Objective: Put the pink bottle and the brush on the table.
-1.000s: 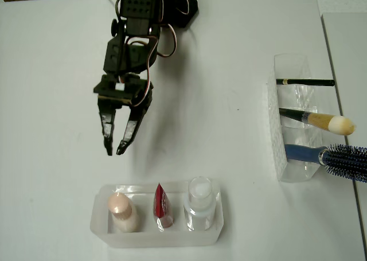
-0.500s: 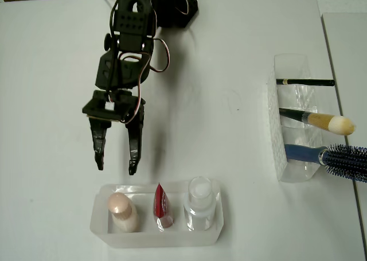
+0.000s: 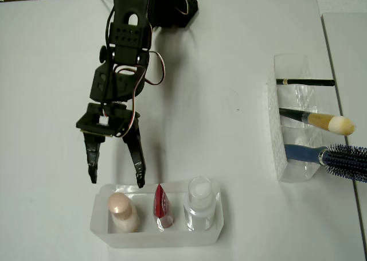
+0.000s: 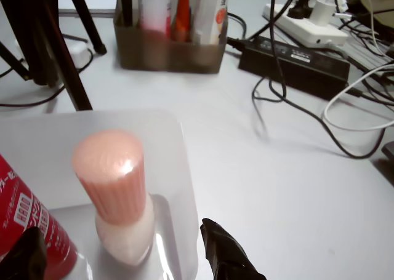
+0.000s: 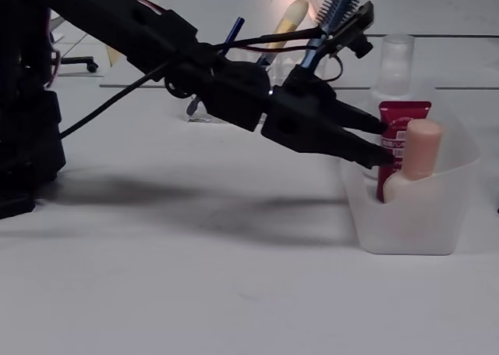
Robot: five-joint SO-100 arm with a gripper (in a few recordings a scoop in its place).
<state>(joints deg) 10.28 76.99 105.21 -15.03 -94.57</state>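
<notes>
The pink bottle (image 3: 122,211) stands upright in the left compartment of a clear tray (image 3: 213,226) on the white table (image 3: 229,43). My black gripper (image 3: 116,179) hangs open just above the tray's far edge, its fingers spread either side of the bottle's line. In the wrist view the bottle (image 4: 117,188) sits between the two fingertips (image 4: 228,258), untouched. From the side, the gripper (image 5: 380,142) points at the bottle (image 5: 421,156). The brush (image 3: 321,121) lies across a clear holder (image 3: 289,158) at the right, cream tip pointing right.
A red tube (image 3: 162,205) and a clear white-capped bottle (image 3: 199,201) share the tray. The holder also carries a thin black stick (image 3: 304,82) and a blue-handled hairbrush (image 3: 344,160). Cables and a power strip (image 4: 308,21) lie beyond the tray.
The gripper has moved down the picture toward the tray and slightly left, and its fingers have spread wider. Bottles and brush have stayed put.
</notes>
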